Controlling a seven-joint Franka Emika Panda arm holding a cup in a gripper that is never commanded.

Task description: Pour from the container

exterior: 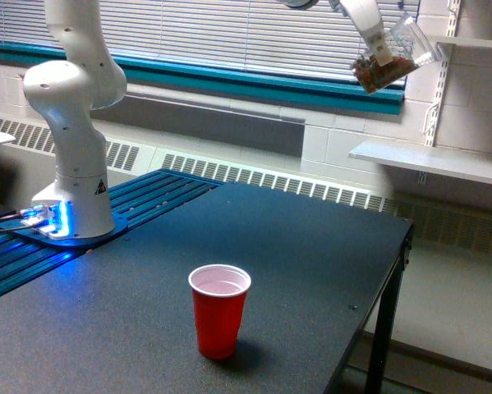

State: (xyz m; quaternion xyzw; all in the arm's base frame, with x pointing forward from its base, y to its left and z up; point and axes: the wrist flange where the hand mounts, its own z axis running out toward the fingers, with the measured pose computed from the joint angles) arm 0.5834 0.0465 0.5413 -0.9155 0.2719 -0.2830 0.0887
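**Clear cup held high and tilted, red cup standing on table**

The white gripper [375, 34] enters from the top edge of the exterior view, towards that view's right. It is closed on the clear see-through tapered plastic cup [397, 53], gripping it on the side wall; one white finger [379, 43] lies across the cup's near face. The exact finger spacing is not readable, as the cup fills the gap.

The clear cup is tilted well off upright, its closed base lowest and to the view's left, its rim raised to the view's right. Brown nut-like bits [381, 75] are heaped against the lower end. The cup hangs in the air in front of the window blinds [229, 33], well above the table.

The opaque red plastic cup [218, 310] stands upright on the dark speckled table top [311, 246], near the front edge, mouth open upwards. It is well apart from the held cup, lower and further to the view's left.

The white robot arm's base [75, 164] is mounted at the table's left side, with a blue light at its foot.
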